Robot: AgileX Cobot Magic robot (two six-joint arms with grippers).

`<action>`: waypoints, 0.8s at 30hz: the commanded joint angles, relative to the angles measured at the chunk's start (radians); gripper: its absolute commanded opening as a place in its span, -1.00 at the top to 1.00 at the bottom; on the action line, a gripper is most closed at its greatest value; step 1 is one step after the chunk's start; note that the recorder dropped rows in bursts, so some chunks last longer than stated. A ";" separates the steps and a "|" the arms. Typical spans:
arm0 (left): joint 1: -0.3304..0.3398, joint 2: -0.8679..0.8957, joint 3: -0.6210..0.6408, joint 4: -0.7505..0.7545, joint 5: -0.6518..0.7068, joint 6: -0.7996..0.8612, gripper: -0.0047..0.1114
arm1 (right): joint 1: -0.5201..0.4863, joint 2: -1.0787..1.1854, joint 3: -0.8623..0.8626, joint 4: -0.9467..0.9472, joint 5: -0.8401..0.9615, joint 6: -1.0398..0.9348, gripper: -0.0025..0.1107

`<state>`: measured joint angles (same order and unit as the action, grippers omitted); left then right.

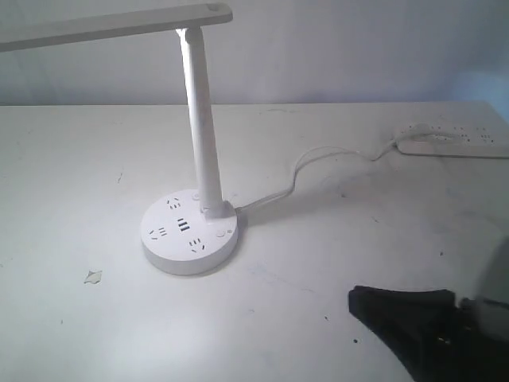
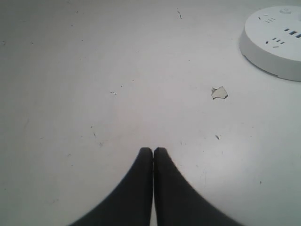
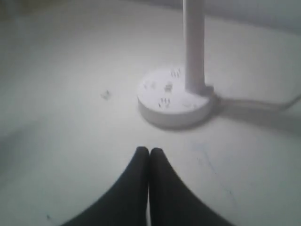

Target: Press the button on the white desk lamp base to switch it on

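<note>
The white desk lamp stands mid-table, its slim column (image 1: pixel 203 127) rising to a long flat bar head (image 1: pixel 111 25). Its round white desk lamp base (image 1: pixel 191 232) shows dark socket holes and USB slots, with small round buttons near the rim. The base also appears in the left wrist view (image 2: pixel 275 40) and the right wrist view (image 3: pixel 175 96). My right gripper (image 1: pixel 355 296) is shut and empty, low at the near right, well short of the base; in its own view (image 3: pixel 149 150) the black fingers meet. My left gripper (image 2: pixel 153 150) is shut over bare table, off to one side of the base.
A thin white cord (image 1: pixel 310 167) runs from the base to a flat white power strip (image 1: pixel 455 140) at the far right. A small scrap (image 1: pixel 93 277) lies on the white table (image 1: pixel 71 175) left of the base.
</note>
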<state>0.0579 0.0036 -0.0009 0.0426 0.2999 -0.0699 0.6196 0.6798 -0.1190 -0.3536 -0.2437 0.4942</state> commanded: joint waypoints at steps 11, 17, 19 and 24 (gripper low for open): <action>0.000 -0.004 0.001 -0.014 0.004 -0.001 0.92 | -0.002 -0.680 0.088 -0.002 -0.042 -0.045 0.96; 0.000 -0.004 0.001 0.001 0.007 -0.001 0.92 | -0.003 -0.680 0.088 0.064 -0.199 -0.106 0.96; 0.000 -0.004 0.001 0.001 0.007 -0.001 0.92 | -0.003 -0.680 0.088 0.114 -0.244 -0.160 0.96; 0.000 -0.004 0.001 0.001 0.007 -0.001 0.92 | -0.003 -0.680 0.088 0.457 -0.104 -0.533 0.96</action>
<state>0.0579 0.0036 -0.0009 0.0446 0.2999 -0.0699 0.6196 0.0032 -0.0373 -0.0981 -0.4437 0.1793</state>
